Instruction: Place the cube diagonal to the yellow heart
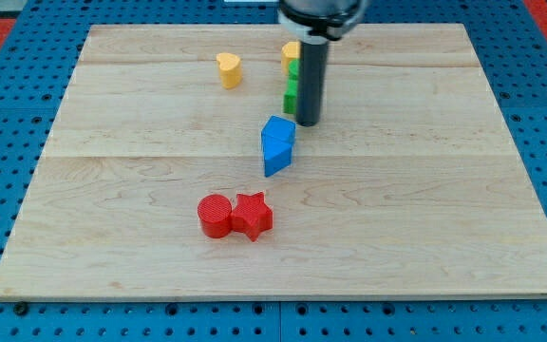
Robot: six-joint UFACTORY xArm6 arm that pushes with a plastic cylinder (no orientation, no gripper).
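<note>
my tip (308,123) sits just above-right of the blue cube (277,145), no jaws here; an off-centre shove could spin it wide of the yellow heart (229,69).

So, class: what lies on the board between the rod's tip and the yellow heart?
In the camera view, the nearer green block lies between my tip and the yellow heart. The green blocks sit right beside the rod, higher up.
</note>
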